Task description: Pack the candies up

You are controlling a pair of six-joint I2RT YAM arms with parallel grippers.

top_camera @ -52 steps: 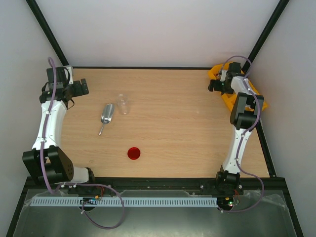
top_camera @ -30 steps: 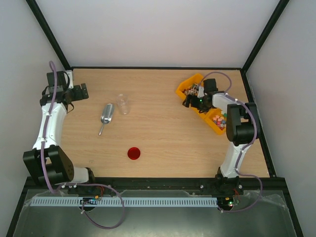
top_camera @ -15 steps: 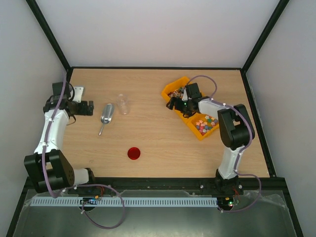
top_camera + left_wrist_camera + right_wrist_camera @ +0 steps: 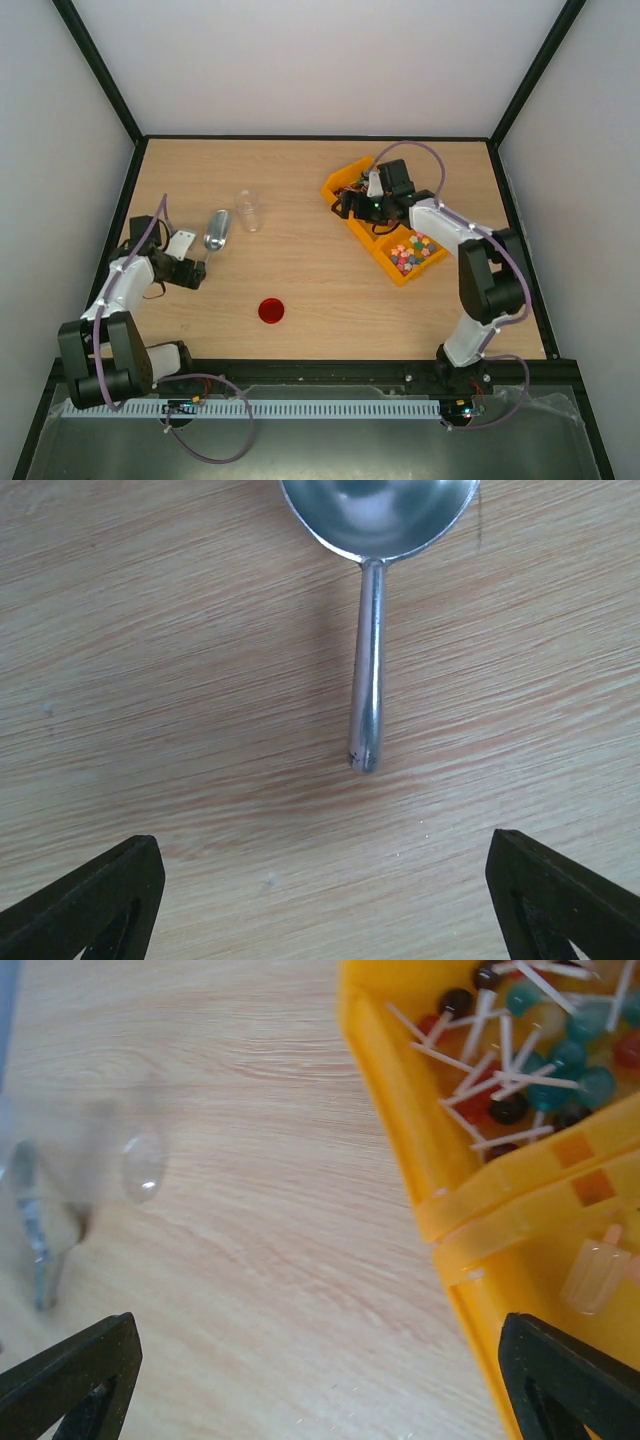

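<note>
The tray (image 4: 400, 1090) has slid inward with the right end effector (image 4: 320, 1365), fingers (image 4: 70, 1385) apart — candies (image 4: 412, 250) fill its near compartment. The left end effector (image 4: 320, 905), also spread, now faces the scoop (image 4: 367, 660); centre the handle before closing.

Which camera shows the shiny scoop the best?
The left wrist view: the scoop is big and sharp, its handle whole, though the bowl is cut off at the top. The top external view shows the whole bowl, but tiny. The right wrist view has only a blurry grey bit near its left edge.
</note>
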